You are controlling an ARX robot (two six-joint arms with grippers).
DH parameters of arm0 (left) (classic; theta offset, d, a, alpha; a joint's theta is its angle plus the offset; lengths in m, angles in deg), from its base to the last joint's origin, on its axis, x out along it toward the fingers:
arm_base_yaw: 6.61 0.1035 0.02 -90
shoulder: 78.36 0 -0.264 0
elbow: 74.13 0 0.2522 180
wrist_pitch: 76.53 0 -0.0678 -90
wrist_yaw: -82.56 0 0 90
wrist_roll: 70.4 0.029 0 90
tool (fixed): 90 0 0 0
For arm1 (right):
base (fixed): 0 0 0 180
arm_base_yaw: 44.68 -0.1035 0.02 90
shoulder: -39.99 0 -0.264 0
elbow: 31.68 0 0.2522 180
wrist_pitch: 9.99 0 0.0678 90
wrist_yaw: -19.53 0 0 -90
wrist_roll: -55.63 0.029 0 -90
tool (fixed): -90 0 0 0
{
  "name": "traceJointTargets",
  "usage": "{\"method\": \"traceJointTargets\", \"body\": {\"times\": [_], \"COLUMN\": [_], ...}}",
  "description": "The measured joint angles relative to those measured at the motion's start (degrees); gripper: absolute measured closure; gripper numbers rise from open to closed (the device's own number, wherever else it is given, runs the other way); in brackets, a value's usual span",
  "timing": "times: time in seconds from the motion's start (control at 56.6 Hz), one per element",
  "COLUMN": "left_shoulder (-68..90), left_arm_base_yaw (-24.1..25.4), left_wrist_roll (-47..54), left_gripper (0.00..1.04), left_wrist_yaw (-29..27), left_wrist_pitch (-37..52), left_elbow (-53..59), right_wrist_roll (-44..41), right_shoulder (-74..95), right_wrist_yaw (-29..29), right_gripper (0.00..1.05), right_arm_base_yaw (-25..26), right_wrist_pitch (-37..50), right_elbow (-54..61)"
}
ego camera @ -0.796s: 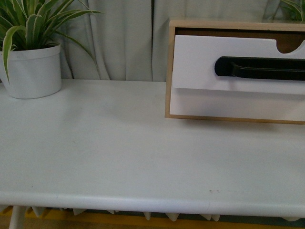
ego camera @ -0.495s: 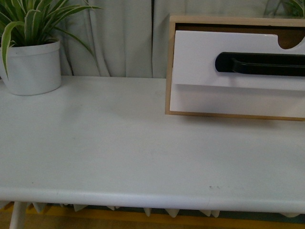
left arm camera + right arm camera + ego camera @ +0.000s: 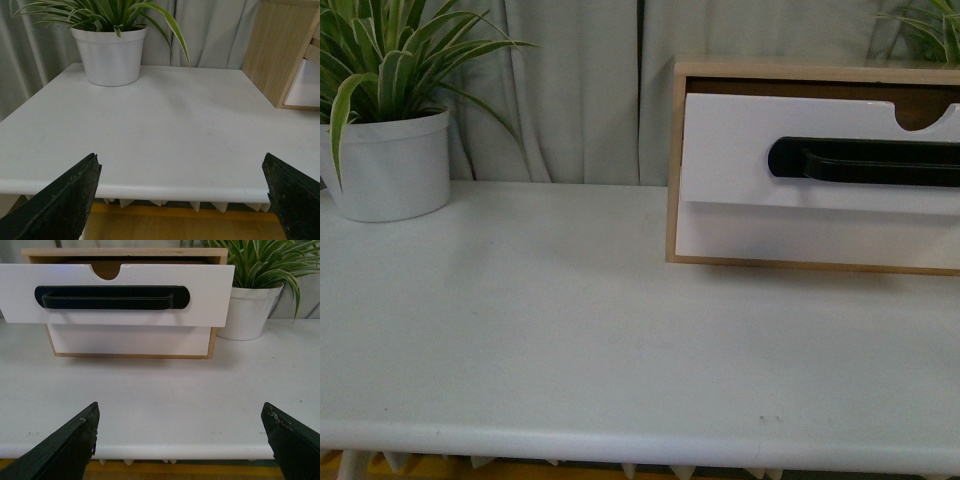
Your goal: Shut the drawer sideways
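Left claw (image 3: 181,160) and right claw (image 3: 180,410) both gape wide, empty. The drawer (image 3: 210,295) juts out, top of frame; a skewed shove might skid its wooden box (image 3: 125,252) instead.

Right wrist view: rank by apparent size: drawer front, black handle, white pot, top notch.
1. drawer front
2. black handle and white pot: too close to rank; pot partly hidden by the drawer
3. notch
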Motion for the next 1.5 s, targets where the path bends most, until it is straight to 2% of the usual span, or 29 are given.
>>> {"method": "traceJointTargets", "body": {"times": [0.23, 0.283, 0.301, 0.354, 0.389, 0.477, 0.619, 0.743, 0.866, 1.061, 1.202, 1.379, 1.503], "left_shoulder": [0.0, 0.1, 0.5, 2.0, 3.4, 7.8, 20.5, 35.0, 47.0, 61.2, 68.8, 74.8, 77.9], "left_arm_base_yaw": [0.0, -0.3, -1.2, -3.6, -4.9, -6.7, -8.9, -12.6, -15.1, -16.2, -17.5, -19.6, -21.0], "left_wrist_roll": [0.0, 0.8, 3.6, 10.1, 16.1, 28.5, 46.8, 62.9, 75.2, 84.8, 92.1, 97.4, 98.8], "left_gripper": [0.06, 0.06, 0.06, 0.06, 0.06, 0.06, 0.06, 0.06, 0.06, 0.06, 0.06, 0.06, 0.06], "left_wrist_yaw": [0.0, -1.3, -4.3, -11.9, -14.9, -15.8, -11.4, -4.9, 1.7, 8.0, 12.8, 15.1, 15.1], "left_wrist_pitch": [0.0, 0.0, 0.1, 0.9, 2.4, 9.3, 26.7, 43.2, 52.7, 55.8, 53.7, 47.7, 44.7], "left_elbow": [0.0, 0.0, 0.0, 0.0, 0.0, 0.0, -0.3, -2.9, -7.8, -16.1, -23.2, -32.7, -36.8], "right_wrist_roll": [0.0, 0.5, 0.9, 1.3, 1.9, 2.3, -2.1, -9.9, -18.0, -29.0, -36.4, -44.6, -47.0], "right_shoulder": [0.0, 0.9, 3.3, 6.2, 8.4, 13.9, 22.9, 32.5, 39.6, 48.8, 55.8, 63.2, 65.4], "right_wrist_yaw": [0.0, 2.4, 4.5, 4.0, 2.5, -3.5, -13.1, -20.3, -23.3, -25.2, -25.4, -22.7, -21.6], "right_gripper": [0.09, 0.09, 0.09, 0.09, 0.09, 0.09, 0.09, 0.09, 0.09, 0.09, 0.09, 0.09, 0.09], "right_arm_base_yaw": [0.0, -0.6, -0.9, -0.3, 0.7, 4.5, 11.0, 16.4, 19.7, 21.8, 21.9, 21.6, 21.1], "right_wrist_pitch": [0.0, -2.4, -6.6, -9.0, -9.5, -8.6, -6.6, -9.7, -12.4, -16.9, -20.5, -22.7, -22.8], "right_elbow": [0.0, -0.7, -2.5, -3.9, -4.7, -7.4, -14.0, -21.4, -27.6, -39.7, -49.2, -59.0, -61.0]}}
